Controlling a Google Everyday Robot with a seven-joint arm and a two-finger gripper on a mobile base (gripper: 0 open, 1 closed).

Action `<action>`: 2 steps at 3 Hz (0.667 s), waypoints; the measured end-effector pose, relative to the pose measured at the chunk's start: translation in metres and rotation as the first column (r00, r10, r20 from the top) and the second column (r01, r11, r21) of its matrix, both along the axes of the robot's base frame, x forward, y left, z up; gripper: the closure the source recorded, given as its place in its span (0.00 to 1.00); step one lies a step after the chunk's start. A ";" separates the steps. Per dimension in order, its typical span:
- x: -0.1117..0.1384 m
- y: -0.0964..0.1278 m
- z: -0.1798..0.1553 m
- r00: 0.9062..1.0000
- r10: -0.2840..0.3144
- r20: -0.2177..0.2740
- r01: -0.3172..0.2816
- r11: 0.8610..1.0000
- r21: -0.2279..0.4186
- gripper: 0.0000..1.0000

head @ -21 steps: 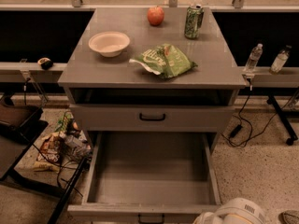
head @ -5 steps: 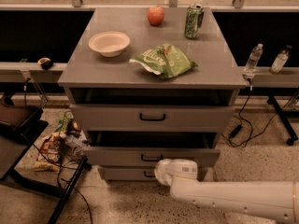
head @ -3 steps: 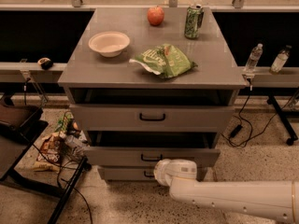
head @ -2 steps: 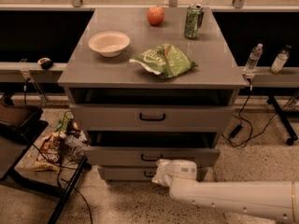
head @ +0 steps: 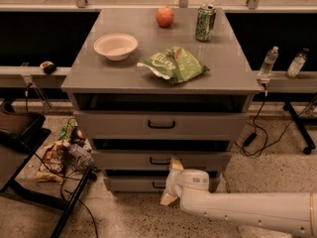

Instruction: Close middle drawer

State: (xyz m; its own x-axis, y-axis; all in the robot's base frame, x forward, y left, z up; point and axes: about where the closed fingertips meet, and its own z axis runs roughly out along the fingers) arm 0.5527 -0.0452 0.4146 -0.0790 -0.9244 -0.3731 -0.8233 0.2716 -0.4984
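Sitting nearly flush in the boxy grey cabinet (head: 233, 63), the middle drawer (head: 124, 160) shows a flat metal front with a small black loop handle (head: 159, 160). The smooth white gripper (head: 171, 180) is right at that front, beside the handle. Can't tell how wide it's set.

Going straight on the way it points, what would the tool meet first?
Probably the front of the middle drawer or the floor; the tool sits low, close before the cabinet, though depth is unclear.
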 end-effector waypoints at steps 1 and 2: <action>0.000 0.000 0.000 1.000 0.000 0.000 0.000 1.000 0.000 0.19; -0.008 -0.004 0.004 1.000 0.003 -0.004 -0.003 1.000 0.002 0.42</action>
State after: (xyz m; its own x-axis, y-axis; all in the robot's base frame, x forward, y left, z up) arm 0.5450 -0.0496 0.4189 -0.0779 -0.9238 -0.3750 -0.8260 0.2704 -0.4946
